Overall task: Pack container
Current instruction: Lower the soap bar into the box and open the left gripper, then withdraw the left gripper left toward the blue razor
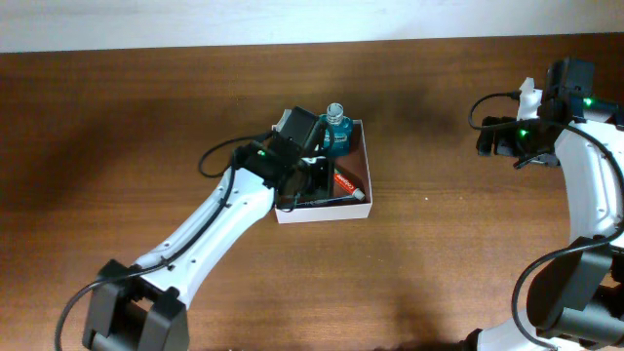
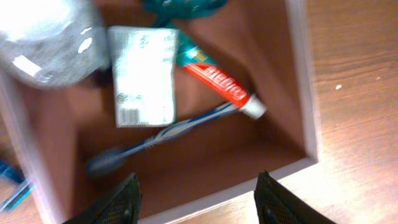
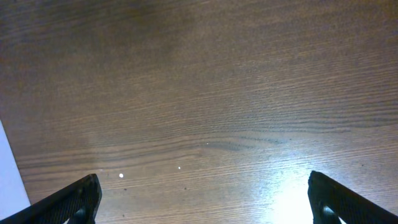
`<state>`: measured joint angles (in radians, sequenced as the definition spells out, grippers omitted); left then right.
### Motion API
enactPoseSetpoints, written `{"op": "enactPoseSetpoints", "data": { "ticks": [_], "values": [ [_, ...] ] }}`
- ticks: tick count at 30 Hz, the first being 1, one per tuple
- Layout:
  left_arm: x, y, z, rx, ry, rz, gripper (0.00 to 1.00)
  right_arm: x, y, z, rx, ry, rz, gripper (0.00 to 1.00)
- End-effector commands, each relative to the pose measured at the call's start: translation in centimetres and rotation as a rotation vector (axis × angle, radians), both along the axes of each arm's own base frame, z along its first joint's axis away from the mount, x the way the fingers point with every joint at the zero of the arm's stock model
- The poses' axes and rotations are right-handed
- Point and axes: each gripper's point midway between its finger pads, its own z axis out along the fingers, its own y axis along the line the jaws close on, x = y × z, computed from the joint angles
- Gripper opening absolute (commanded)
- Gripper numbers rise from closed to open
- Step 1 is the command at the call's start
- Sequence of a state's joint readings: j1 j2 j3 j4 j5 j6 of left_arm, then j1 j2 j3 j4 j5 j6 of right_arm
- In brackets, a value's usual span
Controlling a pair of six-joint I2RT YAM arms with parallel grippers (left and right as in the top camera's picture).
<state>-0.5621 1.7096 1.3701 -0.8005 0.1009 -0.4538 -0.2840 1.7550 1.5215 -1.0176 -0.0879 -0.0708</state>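
The container [image 1: 323,214] is a square, shallow, white-walled box with a reddish-brown inside, at the table's middle. In it are a teal mouthwash bottle [image 1: 336,130], a red toothpaste tube [image 1: 347,185], a blue-and-white toothbrush [image 2: 168,132], a green-and-white carton [image 2: 143,74] and a blurred silvery round object [image 2: 50,37]. My left gripper [image 1: 305,180] hovers over the container's near wall [image 2: 308,81]; it is open and empty [image 2: 202,202]. My right gripper [image 1: 495,138] is far to the right over bare table, open and empty [image 3: 211,202].
The wooden table [image 1: 146,117] surrounds the container. A blurred blue item [image 2: 12,180] lies just outside the container's left wall in the left wrist view. A white edge [image 3: 9,168] shows at the left of the right wrist view.
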Motion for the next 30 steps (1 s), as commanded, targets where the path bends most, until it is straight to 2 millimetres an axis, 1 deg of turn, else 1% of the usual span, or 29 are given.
{"op": "enactPoseSetpoints", "data": {
  "ticks": [1, 2, 5, 7, 8, 9, 11, 14, 15, 19, 20, 21, 23, 25, 26, 28, 30],
  "values": [
    [0.5, 2.3, 2.2, -0.017, -0.016, 0.056, 0.59, 0.2, -0.1, 1.7, -0.002, -0.048, -0.01, 0.99],
    [0.3, 3.4, 2.0, -0.002, 0.009, 0.078, 0.59, 0.2, -0.1, 1.7, -0.003, -0.048, -0.009, 0.99],
    [0.1, 5.3, 1.5, 0.036, 0.041, 0.088, 0.59, 0.2, -0.1, 1.7, -0.002, -0.048, -0.01, 0.99],
    [0.2, 7.2, 1.2, 0.094, 0.047, 0.129, 0.59, 0.2, -0.1, 1.7, -0.003, -0.048, -0.009, 0.99],
    [0.5, 8.6, 1.0, 0.139, 0.041, 0.161, 0.58, 0.2, -0.1, 1.7, -0.002, -0.048, -0.01, 0.99],
    [0.7, 9.4, 1.0, 0.163, 0.036, 0.179, 0.59, 0.2, -0.1, 1.7, -0.003, -0.048, -0.009, 0.99],
    [1.1, 10.5, 1.0, 0.193, 0.026, 0.208, 0.58, 0.2, -0.1, 1.7, -0.002, -0.048, -0.009, 0.99],
    [1.5, 11.8, 1.0, 0.206, 0.023, 0.273, 0.52, 0.2, -0.1, 1.7, -0.003, -0.048, -0.009, 0.99],
    [1.8, 12.7, 1.0, 0.204, 0.027, 0.329, 0.5, 0.2, -0.1, 1.7, -0.002, -0.048, -0.01, 0.99],
    [2.4, 15.0, 0.8, 0.188, 0.043, 0.449, 0.5, 0.2, -0.1, 1.7, -0.003, -0.048, -0.009, 0.99],
    [2.4, 15.5, 0.7, 0.185, 0.048, 0.473, 0.54, 0.2, -0.1, 1.7, -0.002, -0.048, -0.01, 0.99],
    [2.5, 15.9, 0.5, 0.18, 0.055, 0.498, 0.55, 0.2, -0.1, 1.7, -0.002, -0.048, -0.01, 0.99],
    [2.5, 16.5, 0.1, 0.173, 0.073, 0.529, 0.55, 0.2, -0.1, 1.7, -0.002, -0.048, -0.01, 0.99],
    [2.5, 16.7, -0.5, 0.172, 0.083, 0.545, 0.53, 0.2, -0.1, 1.7, -0.002, -0.048, -0.01, 0.99],
    [2.7, 16.6, -0.9, 0.172, 0.082, 0.545, 0.5, 0.2, -0.1, 1.7, -0.002, -0.048, -0.01, 0.99],
    [2.8, 16.6, -1.9, 0.162, 0.086, 0.572, 0.47, 0.2, -0.1, 1.7, -0.002, -0.048, -0.01, 0.99],
    [2.8, 16.6, -3.0, 0.157, 0.097, 0.6, 0.48, 0.2, -0.1, 1.7, -0.003, -0.048, -0.009, 0.99]
  ]
}}
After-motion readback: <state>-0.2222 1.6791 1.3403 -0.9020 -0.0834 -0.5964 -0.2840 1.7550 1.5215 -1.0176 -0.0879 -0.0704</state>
